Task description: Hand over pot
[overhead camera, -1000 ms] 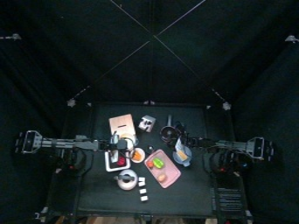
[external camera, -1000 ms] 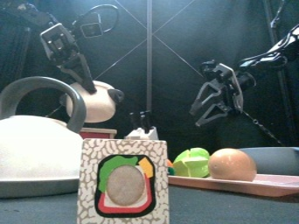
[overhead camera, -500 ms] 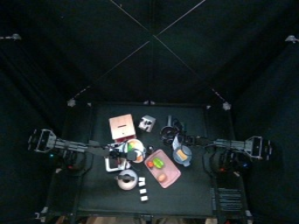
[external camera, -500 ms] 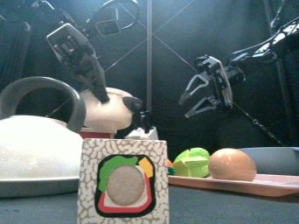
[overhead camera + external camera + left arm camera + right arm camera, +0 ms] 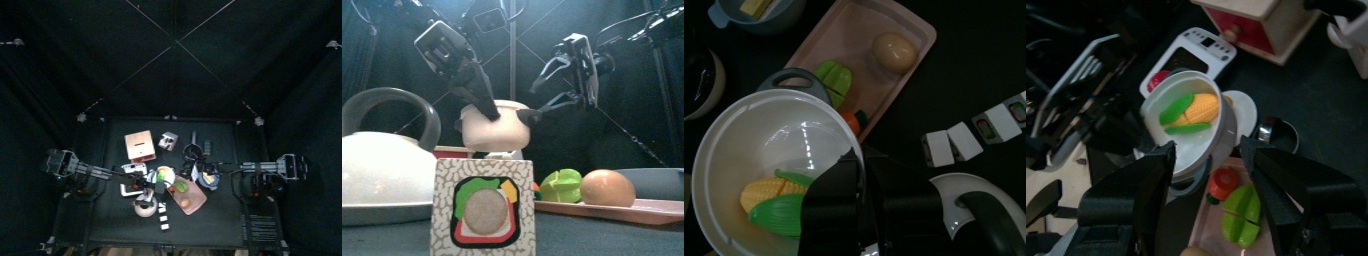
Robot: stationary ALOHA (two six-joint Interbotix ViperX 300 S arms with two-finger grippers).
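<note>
Reference landmark: the pink tray, which lies on the table and carries a brown round item and a green item.

1. Pot: pale, round, with a dark side handle. In the front view it sits left of the tray and higher than it. In the top view it lies just beside the tray's left edge. The wrist views show a yellow piece and a green piece inside it.

2. Left gripper: it reaches down from above the pot, left of the tray. Its jaws are clamped on the pot's rim, one inside the wall and one outside, as the left wrist view shows.

3. Right gripper: it hangs above the tray, just beside the pot's handle side. Its jaws are spread wide and hold nothing. In the right wrist view the pot lies between and beyond the two jaws; contact cannot be confirmed.

4. Kettle: it stands on the table well left of the tray.

5. Printed box: it stands between the kettle and the tray.
</note>
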